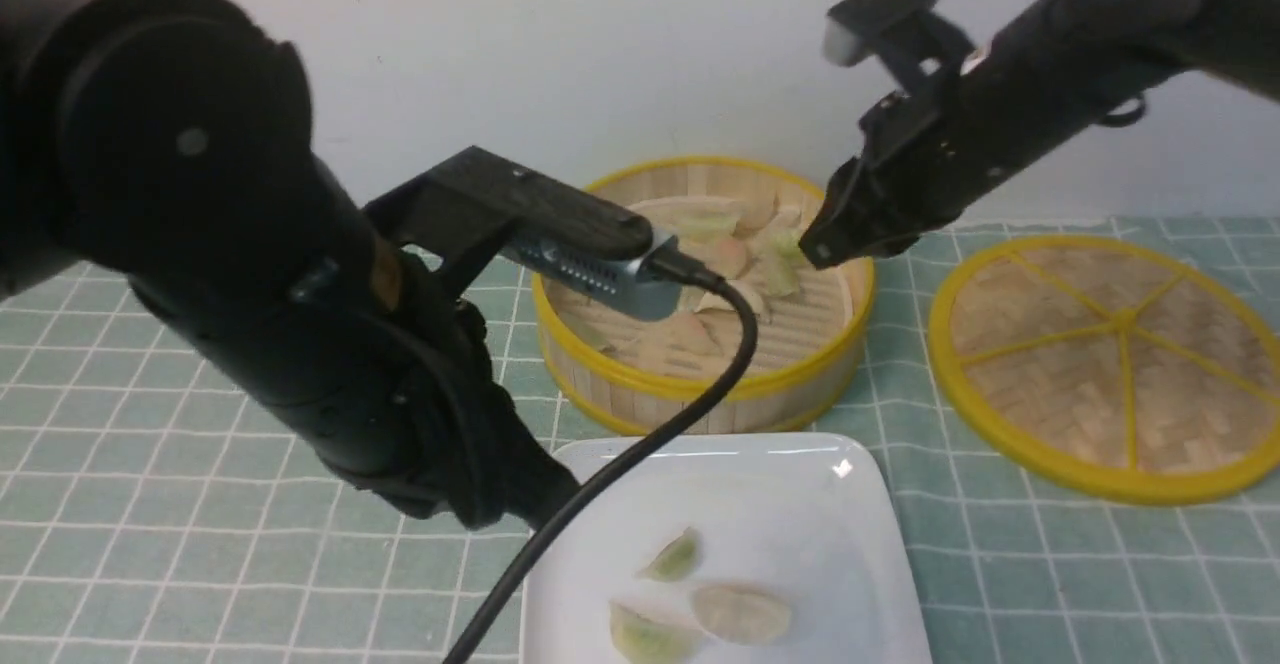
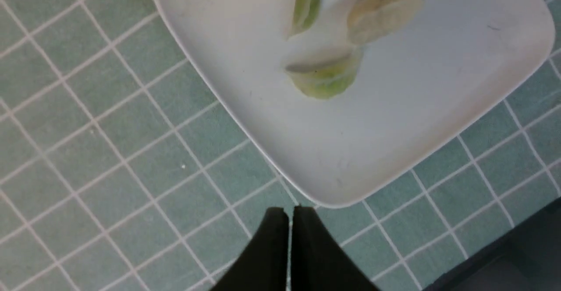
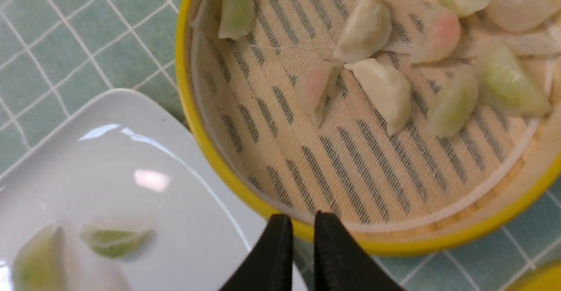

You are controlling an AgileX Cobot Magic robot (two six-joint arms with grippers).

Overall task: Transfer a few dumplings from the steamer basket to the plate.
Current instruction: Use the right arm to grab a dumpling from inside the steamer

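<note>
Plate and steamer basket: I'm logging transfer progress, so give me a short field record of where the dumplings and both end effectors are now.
plate: holds three dumplings, two green and one cream-white
steamer basket: several dumplings inside, green, white and pinkish
woven lid: lying flat, to the basket's right
left end effector: shut, empty, beside the plate's edge
right end effector: jaws slightly apart, nothing between them, above the basket

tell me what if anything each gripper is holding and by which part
Nothing is held. The left gripper is shut and empty beside the plate; the right gripper, above the basket, is slightly open and empty.
</note>
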